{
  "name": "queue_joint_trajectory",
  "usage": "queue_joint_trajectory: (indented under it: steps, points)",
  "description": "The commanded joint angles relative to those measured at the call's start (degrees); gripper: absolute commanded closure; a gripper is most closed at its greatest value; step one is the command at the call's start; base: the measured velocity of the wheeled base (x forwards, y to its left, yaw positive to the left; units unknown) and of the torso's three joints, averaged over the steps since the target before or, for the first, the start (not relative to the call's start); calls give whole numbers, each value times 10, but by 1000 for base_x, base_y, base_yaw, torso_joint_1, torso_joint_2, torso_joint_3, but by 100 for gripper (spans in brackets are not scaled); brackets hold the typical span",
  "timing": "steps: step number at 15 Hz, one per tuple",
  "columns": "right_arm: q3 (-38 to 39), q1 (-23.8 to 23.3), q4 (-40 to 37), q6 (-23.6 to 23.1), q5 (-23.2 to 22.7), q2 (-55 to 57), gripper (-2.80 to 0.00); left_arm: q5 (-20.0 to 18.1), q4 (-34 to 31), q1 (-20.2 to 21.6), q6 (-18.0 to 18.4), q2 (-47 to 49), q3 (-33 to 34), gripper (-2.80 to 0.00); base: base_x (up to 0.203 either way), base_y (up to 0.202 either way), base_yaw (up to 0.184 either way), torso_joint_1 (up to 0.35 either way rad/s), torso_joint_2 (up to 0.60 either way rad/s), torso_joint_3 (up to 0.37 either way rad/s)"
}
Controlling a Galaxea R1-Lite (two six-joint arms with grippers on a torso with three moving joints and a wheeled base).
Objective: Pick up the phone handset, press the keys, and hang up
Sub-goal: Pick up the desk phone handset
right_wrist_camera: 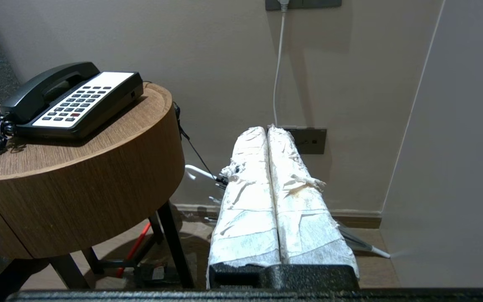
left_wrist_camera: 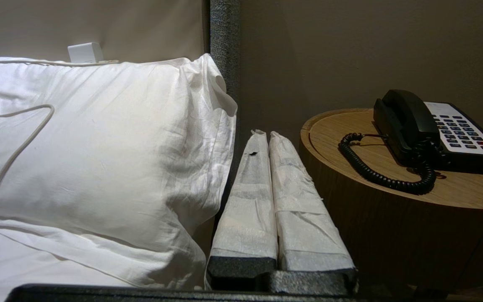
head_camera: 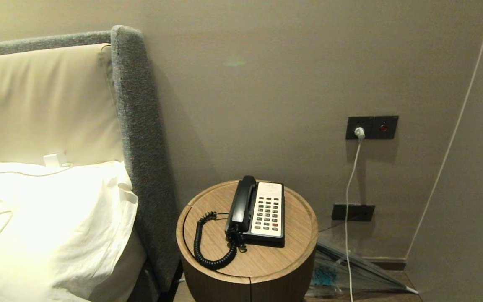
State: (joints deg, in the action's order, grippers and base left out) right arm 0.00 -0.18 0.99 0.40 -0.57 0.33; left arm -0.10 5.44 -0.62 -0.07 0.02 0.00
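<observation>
The black phone handset [head_camera: 241, 201] lies in its cradle on the left side of the phone base, its coiled cord [head_camera: 208, 247] looping over the round wooden table [head_camera: 292, 247]. The keys [head_camera: 268, 214] sit in the cream faceplate to its right. The handset [left_wrist_camera: 405, 119] and keys [left_wrist_camera: 463, 133] also show in the left wrist view, and the handset [right_wrist_camera: 44, 90] and keys [right_wrist_camera: 74, 107] in the right wrist view. My left gripper [left_wrist_camera: 264, 133] hangs shut and empty between bed and table, higher than the tabletop. My right gripper [right_wrist_camera: 266, 129] is shut and empty, beside the table's right. Neither arm shows in the head view.
A bed with a white pillow [head_camera: 48, 218] and grey headboard [head_camera: 136, 126] stands left of the table. A wall socket [head_camera: 371, 127] with a white cable [head_camera: 348, 201] is on the right. A folded umbrella [head_camera: 350, 272] lies on the floor by the wall.
</observation>
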Motion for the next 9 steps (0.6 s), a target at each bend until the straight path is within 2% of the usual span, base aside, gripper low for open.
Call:
queue_joint_trajectory:
  steps: [1, 9]
  points:
    - [4, 0, 0, 0, 0, 0, 0, 0, 0, 0, 0, 0, 23, 0, 0, 0, 0, 0, 0, 0]
    - [4, 0, 0, -1, 0, 0, 0, 0, 1, 0, 1, 0, 23, 0, 0, 0, 0, 0, 0, 0]
